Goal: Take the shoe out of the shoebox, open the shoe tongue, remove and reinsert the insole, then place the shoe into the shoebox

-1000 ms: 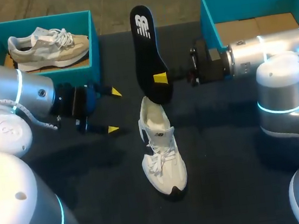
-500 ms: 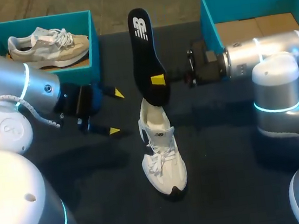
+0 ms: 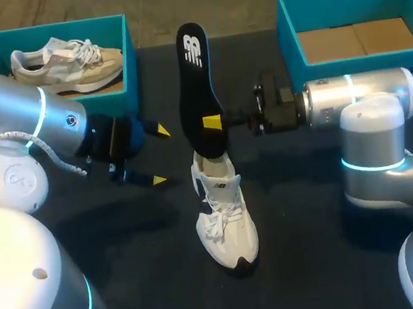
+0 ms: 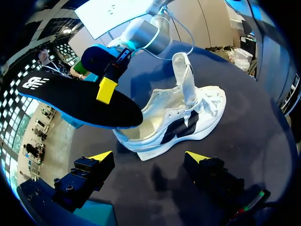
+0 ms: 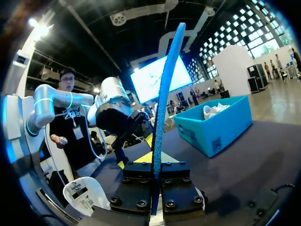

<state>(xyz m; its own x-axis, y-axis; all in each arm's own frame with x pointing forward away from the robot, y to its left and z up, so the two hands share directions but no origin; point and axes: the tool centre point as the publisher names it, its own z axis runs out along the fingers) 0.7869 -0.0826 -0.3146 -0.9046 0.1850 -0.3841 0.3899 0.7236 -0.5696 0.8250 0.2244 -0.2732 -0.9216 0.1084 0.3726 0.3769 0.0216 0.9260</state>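
A white shoe [image 3: 225, 211] stands on the dark table, tongue pulled up, its heel toward the far side. My right gripper [image 3: 213, 122] is shut on a black insole [image 3: 197, 88], held edge-up with its lower end at the shoe's heel opening. In the right wrist view the insole [image 5: 165, 99] rises straight from between the shut fingers [image 5: 153, 160]. My left gripper [image 3: 158, 154] hangs open just left of the shoe, nothing between its tips. The left wrist view shows the shoe [image 4: 178, 117] ahead of the open left gripper [image 4: 149, 156], the insole [image 4: 75, 101] above its heel.
A teal shoebox [image 3: 120, 97] at the back left holds a beige shoe [image 3: 67, 64]. Another teal shoebox [image 3: 290, 35] with a cardboard floor stands at the back right, behind my right arm.
My right gripper has carried the insole slightly left and down, its lower end now reaching the shoe's heel opening. My left arm has shifted a little; its gripper stays open.
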